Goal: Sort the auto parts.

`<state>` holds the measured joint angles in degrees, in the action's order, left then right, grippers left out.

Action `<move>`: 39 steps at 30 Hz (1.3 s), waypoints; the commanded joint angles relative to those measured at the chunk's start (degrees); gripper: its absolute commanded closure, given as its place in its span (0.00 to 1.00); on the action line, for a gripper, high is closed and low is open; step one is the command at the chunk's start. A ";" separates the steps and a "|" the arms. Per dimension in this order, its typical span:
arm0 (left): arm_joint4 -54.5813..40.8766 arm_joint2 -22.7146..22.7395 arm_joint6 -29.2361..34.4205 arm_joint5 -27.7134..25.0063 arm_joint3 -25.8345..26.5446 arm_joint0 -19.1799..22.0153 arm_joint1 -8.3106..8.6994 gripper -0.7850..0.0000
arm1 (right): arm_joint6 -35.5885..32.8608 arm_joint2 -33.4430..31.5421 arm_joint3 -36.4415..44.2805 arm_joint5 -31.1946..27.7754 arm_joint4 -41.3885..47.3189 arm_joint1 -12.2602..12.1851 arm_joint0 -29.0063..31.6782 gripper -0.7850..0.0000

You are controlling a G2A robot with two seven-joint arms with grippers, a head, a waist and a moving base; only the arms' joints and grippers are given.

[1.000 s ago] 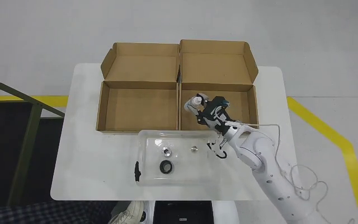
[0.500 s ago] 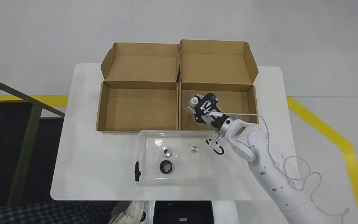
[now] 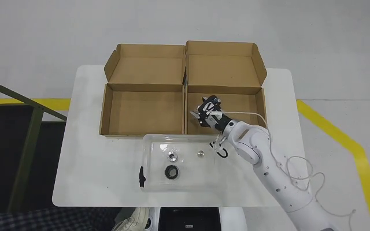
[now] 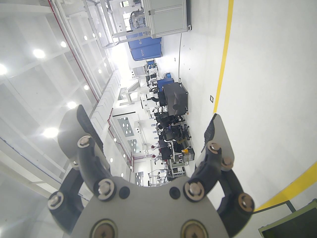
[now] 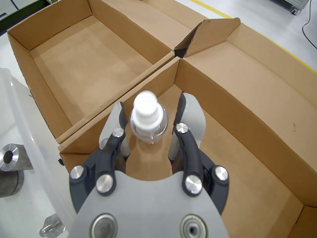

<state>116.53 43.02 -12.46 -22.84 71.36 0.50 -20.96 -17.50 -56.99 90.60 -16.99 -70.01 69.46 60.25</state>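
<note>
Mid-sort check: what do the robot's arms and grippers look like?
The right arm is glossy white with rounded segments and a thin white cable looped alongside. The right gripper and left gripper match: grey metal plate, black linkages with silver screws, two pale, black-lined fingers.

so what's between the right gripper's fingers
A clear bottle with a white cap, over the right box, seen in the right wrist view.

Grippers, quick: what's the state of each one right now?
Left gripper: open, empty.
Right gripper: around a small clear plastic bottle with a white cap, over an open brown cardboard box; whether it grips cannot be told.
</note>
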 commanded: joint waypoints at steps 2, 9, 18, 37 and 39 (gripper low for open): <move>0.00 0.00 0.00 0.00 0.00 0.00 0.00 0.00 | 0.14 0.04 -0.27 0.04 0.11 0.12 0.08 0.23; 0.00 0.00 0.00 0.00 0.00 0.00 0.00 0.00 | 1.14 -2.28 3.29 -1.23 0.56 -0.23 1.88 0.00; 0.00 0.00 0.00 0.00 0.00 0.00 0.00 0.00 | -4.18 -6.12 13.51 -7.59 1.15 -1.54 6.58 0.00; 0.00 0.00 0.00 0.00 0.00 0.00 0.00 0.00 | -12.96 -7.62 27.83 -23.09 -5.95 -4.33 18.37 0.00; 0.00 0.00 0.00 0.00 0.00 0.00 0.00 0.00 | -13.30 -7.32 27.60 -24.16 -6.59 -4.49 18.72 0.00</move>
<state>116.53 43.02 -12.46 -22.84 71.36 0.50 -20.96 -30.69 -64.44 118.34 -40.79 -76.38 65.03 78.86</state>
